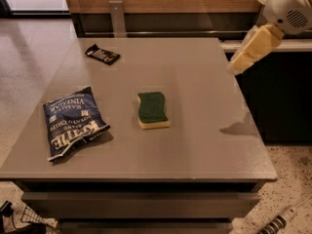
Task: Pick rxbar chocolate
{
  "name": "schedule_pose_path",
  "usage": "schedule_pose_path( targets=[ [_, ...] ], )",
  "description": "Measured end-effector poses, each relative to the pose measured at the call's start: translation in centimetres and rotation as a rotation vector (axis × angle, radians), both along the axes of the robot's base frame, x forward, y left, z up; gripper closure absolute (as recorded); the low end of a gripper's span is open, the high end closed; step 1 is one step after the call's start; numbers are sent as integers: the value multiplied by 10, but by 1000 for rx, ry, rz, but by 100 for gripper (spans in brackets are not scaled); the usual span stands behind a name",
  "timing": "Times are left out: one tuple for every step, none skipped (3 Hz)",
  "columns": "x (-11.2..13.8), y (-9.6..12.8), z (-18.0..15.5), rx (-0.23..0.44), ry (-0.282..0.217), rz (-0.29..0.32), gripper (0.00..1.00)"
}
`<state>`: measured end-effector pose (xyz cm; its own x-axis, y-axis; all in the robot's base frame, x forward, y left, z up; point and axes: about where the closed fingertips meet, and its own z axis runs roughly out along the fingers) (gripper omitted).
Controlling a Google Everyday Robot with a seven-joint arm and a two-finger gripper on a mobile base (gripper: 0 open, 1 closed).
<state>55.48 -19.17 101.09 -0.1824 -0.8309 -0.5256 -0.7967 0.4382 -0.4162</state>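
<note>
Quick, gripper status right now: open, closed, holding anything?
Gripper: above the right edge of the table; it is open. It is not holding the chocolate bar, which lies near the far left corner.

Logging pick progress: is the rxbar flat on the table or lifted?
Flat: the rxbar lies on the table, far-left corner; the gripper hangs above its right edge.

Pincer (236, 67) aloft at upper right

Chip bag (73, 122) and sponge (152, 109) on table (200, 87)
</note>
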Motion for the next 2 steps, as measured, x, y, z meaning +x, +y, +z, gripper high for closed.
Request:
schedule_pose_path(
  targets=[
    [58, 34, 11, 202, -114, 35, 0],
    [89, 74, 7, 401, -149, 59, 0]
  ],
)
